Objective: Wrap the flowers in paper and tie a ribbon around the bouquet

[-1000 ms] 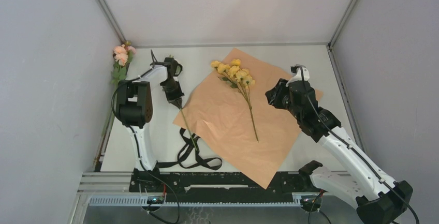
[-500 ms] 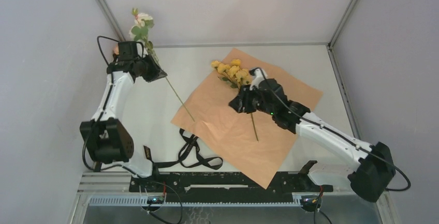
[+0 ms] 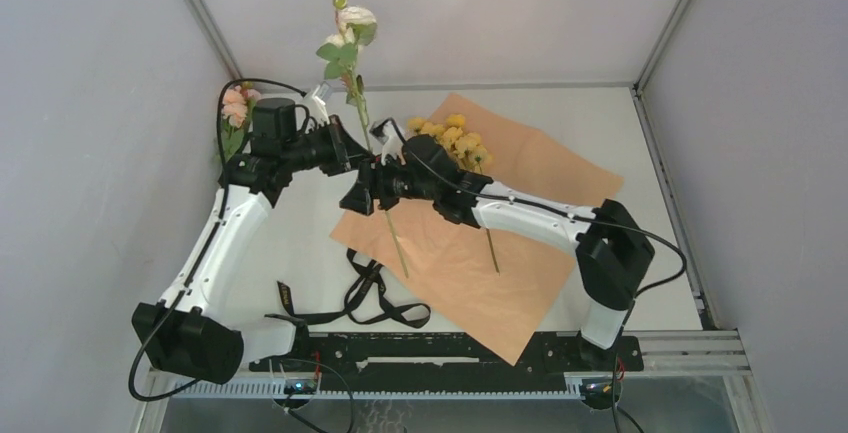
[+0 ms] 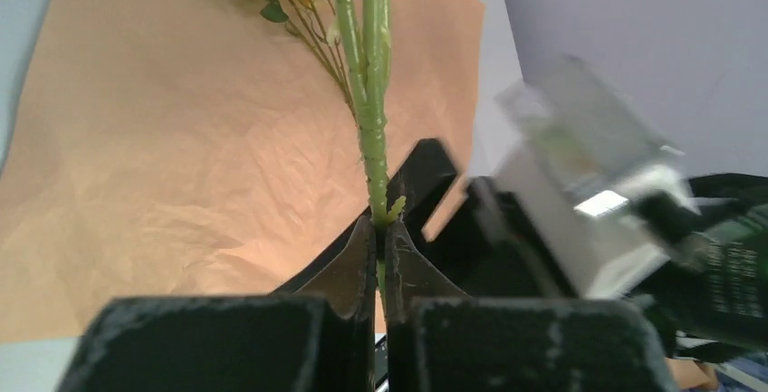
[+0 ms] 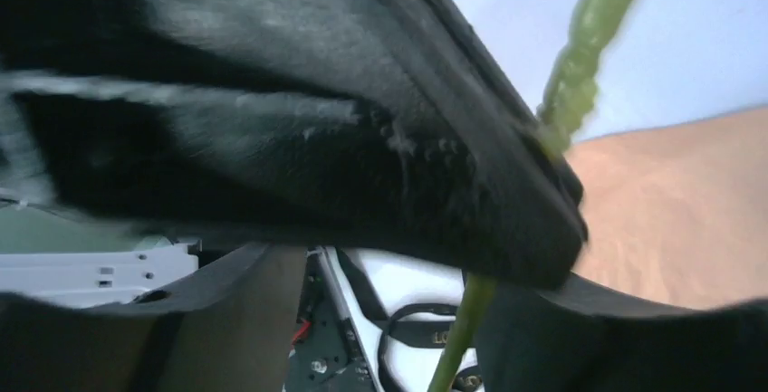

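My left gripper [image 3: 340,151] is shut on the thin green stem of a white flower [image 3: 355,19], holding it upright above the table's back left. In the left wrist view the stem [image 4: 375,129] runs out from between the closed fingers. My right gripper [image 3: 360,196] sits right beside it, open, with the stem [image 5: 464,324] passing loosely between its spread fingers. The peach-orange paper [image 3: 520,178] lies flat with a yellow spray of flowers [image 3: 455,138] on it. A black ribbon [image 3: 375,293] lies looped near the front left.
A pink flower bunch [image 3: 235,108] leans against the left wall at the back. Grey walls close in on both sides. The paper's near corner [image 3: 515,353] overhangs the front rail between the arm bases.
My left arm has lifted the white flower and carried it right. The right arm swung left from the yellow spray to the stem, and its jaws spread wide.
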Controlling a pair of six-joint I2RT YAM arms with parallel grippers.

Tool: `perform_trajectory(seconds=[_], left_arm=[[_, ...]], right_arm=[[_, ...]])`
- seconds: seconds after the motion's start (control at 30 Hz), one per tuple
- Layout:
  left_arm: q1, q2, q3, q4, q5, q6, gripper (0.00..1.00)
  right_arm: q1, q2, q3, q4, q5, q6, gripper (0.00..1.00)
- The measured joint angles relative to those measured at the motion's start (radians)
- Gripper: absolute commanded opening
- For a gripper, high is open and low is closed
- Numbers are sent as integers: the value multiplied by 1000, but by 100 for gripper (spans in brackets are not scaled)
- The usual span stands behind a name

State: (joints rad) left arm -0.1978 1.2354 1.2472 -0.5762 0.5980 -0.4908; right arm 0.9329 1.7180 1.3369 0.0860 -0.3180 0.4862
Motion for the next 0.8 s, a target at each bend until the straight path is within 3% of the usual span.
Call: perform_trajectory(seconds=[0.03, 0.07, 0.1, 0.13, 0.17, 0.2, 0.23, 0.27, 0.4, 0.47, 0.67, 0.8], left_arm=[[-3, -7, -6, 6, 12, -8, 0], [-3, -11, -11, 10, 16, -10, 0], [-2, -14, -12, 2, 19, -10, 0], [3, -22, -15, -8, 13, -7, 9], [5, -23, -15, -8, 4, -1, 38], [5, -22, -15, -8, -2, 12, 57], [4, -20, -13, -19, -15, 45, 68], [6, -14, -3, -43, -58, 85, 71], [21, 90, 103, -179, -135, 253, 72], [53, 171, 163, -206, -238, 366, 72], [425, 515, 297, -225, -606, 608, 58], [517, 719, 418, -270, -754, 707, 54]], right_arm=[[5, 31, 23, 0, -6, 6, 7], [6, 52, 35, 0, -7, 14, 0], [8, 63, 39, -11, 13, 31, 0], [4, 67, 36, -25, 21, 41, 0], [0, 69, 34, -22, 21, 45, 0], [2, 66, 31, -26, 37, 48, 0], [4, 60, 24, -33, 50, 47, 0], [4, 53, 15, -48, 66, 44, 0], [-10, 27, -3, -153, 132, 10, 0], [-26, 20, -14, -253, 187, -19, 0], [-146, 7, -44, -558, 378, -76, 0], [-213, 31, -46, -657, 481, -116, 0]])
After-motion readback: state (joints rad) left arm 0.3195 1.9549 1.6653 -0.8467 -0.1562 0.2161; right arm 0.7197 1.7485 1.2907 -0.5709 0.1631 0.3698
